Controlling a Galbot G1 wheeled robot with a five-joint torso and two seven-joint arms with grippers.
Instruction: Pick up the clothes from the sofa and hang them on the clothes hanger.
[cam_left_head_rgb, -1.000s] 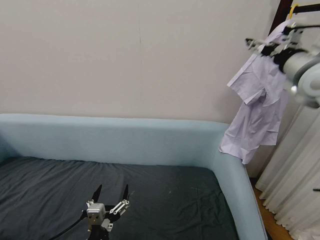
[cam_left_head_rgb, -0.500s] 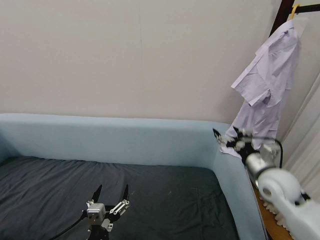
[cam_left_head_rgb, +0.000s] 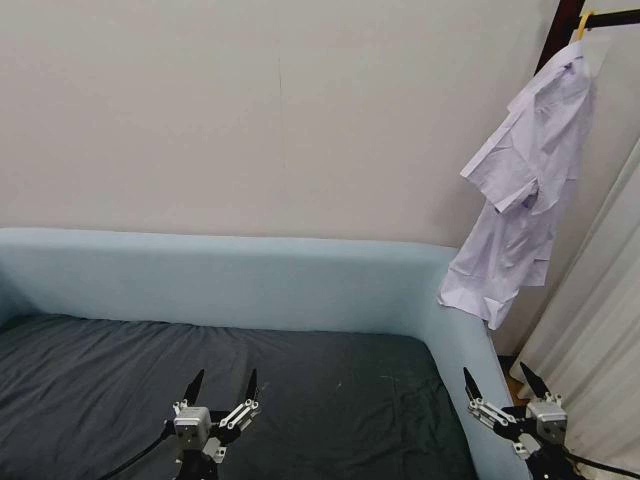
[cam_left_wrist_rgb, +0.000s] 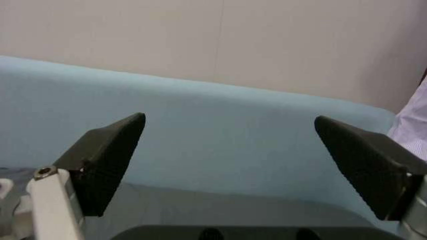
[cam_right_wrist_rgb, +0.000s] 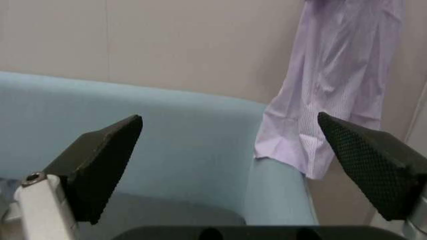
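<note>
Nearest, two grippers, both spread wide and empty: left gripper (cam_left_head_rgb: 224, 386) over the dark seat cushion (cam_left_head_rgb: 100, 380) of one pale blue sofa (cam_left_head_rgb: 250, 285), right gripper (cam_left_head_rgb: 497, 385) off its right end. Farthest, one lilac shirt (cam_left_head_rgb: 525, 200) hanging from one yellow hanger (cam_left_head_rgb: 583, 18), hem by the sofa's corner.

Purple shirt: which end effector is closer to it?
Right. The right end effector is open, low beneath the purple shirt; the left end effector hovers over the sofa.
</note>
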